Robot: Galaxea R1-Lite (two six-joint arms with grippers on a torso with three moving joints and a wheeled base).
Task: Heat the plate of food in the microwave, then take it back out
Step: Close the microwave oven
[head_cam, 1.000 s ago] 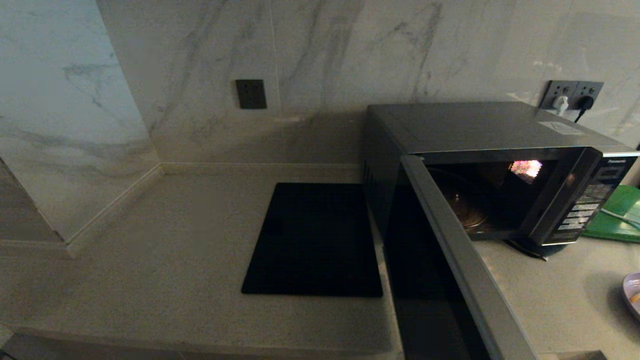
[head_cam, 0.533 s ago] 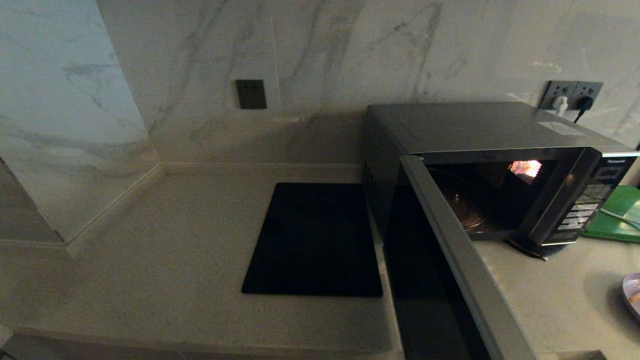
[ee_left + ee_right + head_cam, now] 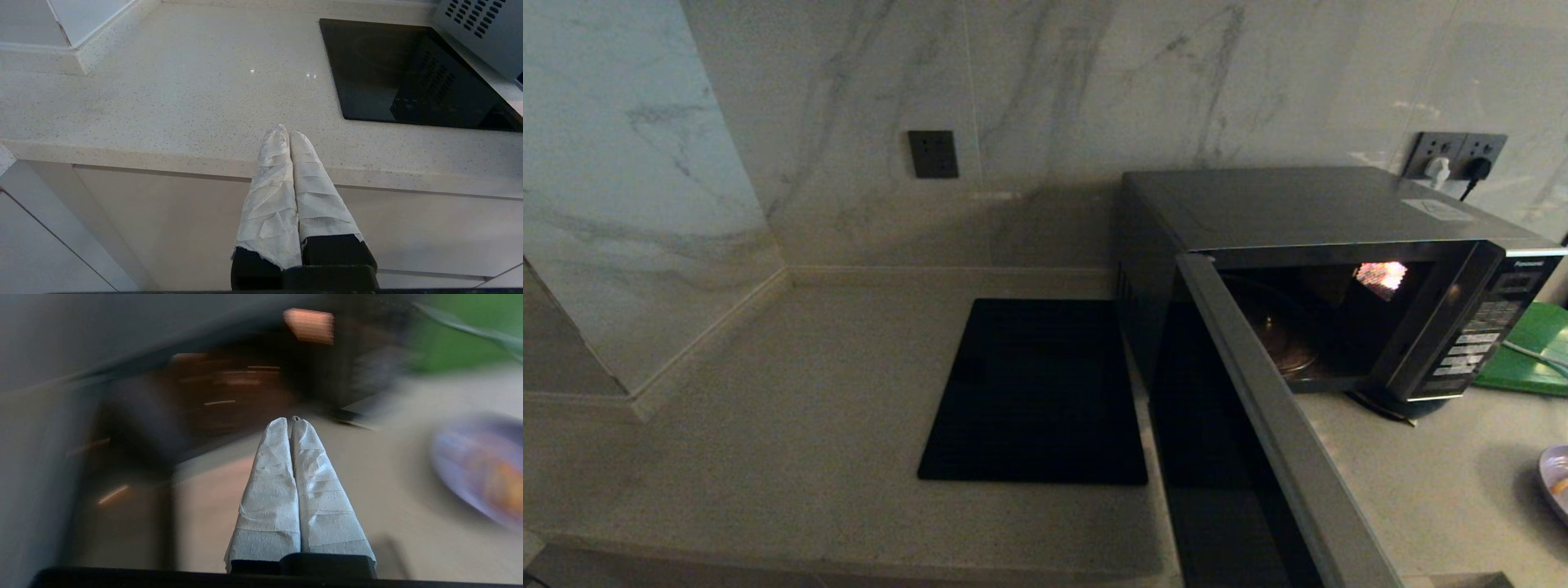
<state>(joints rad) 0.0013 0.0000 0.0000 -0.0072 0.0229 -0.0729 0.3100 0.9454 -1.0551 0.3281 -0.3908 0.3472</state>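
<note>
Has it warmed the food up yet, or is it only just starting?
Only starting. The microwave door already hangs open, its inside bare. The plate of food sits on the counter to its right, untouched. The right gripper, shut and empty, is nearest it; loading, heating and removal remain.

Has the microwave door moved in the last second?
No. The microwave door hangs open at the same angle beside the black slab.

"Panasonic", small and pale, atop the microwave (image 3: 1339, 269) button panel (image 3: 1486, 335).
</note>
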